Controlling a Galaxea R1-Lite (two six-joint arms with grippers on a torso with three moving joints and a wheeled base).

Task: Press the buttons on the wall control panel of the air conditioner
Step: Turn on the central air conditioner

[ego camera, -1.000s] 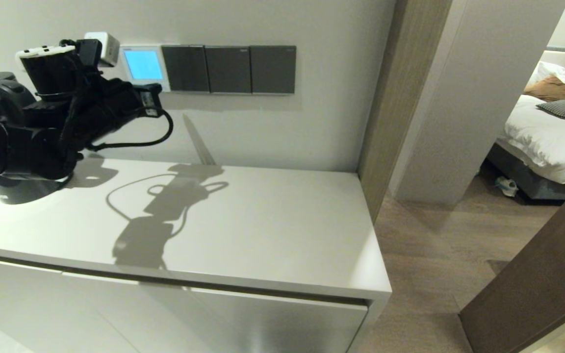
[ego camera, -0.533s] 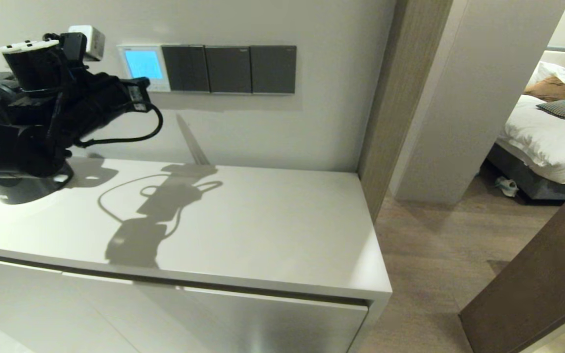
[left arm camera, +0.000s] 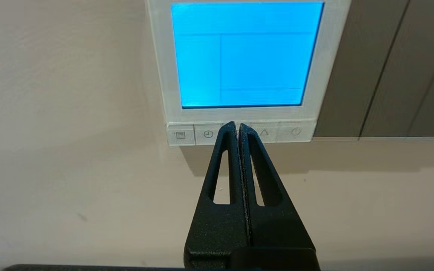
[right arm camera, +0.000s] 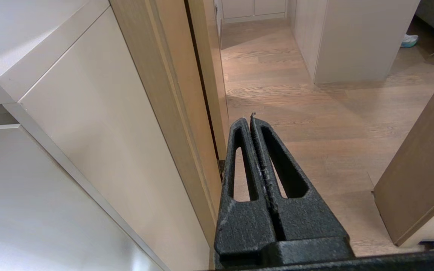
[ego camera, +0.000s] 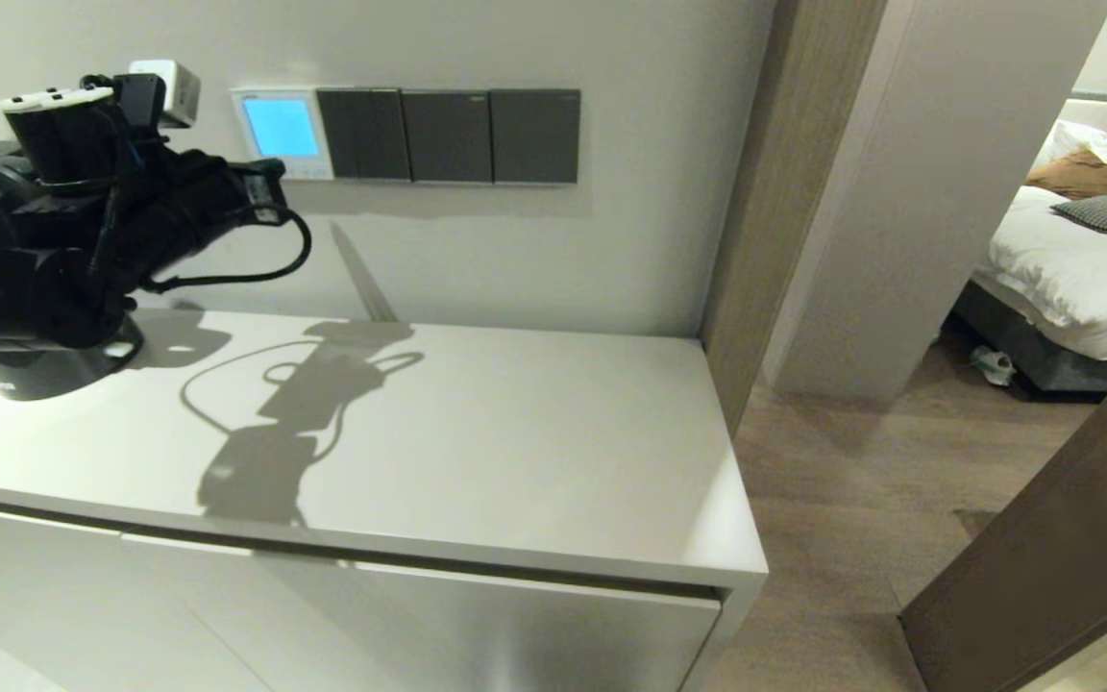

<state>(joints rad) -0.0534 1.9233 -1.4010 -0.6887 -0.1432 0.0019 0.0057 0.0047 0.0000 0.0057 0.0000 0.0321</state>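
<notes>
Panel: the air conditioner's wall control panel [ego camera: 282,133] hangs on the wall above the counter [ego camera: 515,452], at about 11 o'clock in the head view, touching the first of three dark switch plates [ego camera: 448,135] at its 3 o'clock side.
Screen: glowing blue; no digits can be read.
Buttons: the buttons [left arm camera: 239,132] run in a strip along the panel's lower edge; a list key, a clock key, a triangle key and a power key show, and one more key is hidden behind the gripper tips.
Left gripper: the left gripper [left arm camera: 237,126] has both fingers pressed together with nothing between them, its joined tip pointing at the middle of the button strip, between the clock key and the triangle key.
Contact: whether the tip touches the strip or stops just short cannot be told.
Right gripper: the right gripper [right arm camera: 251,120] is parked low beside the cabinet, fingers together and empty, over the wooden floor.
Progress: judging by the lit screen, the panel is awake; the tip is lined up on the middle key, so a press seems in hand.
Left to do: likely the other keys along the strip.
</notes>
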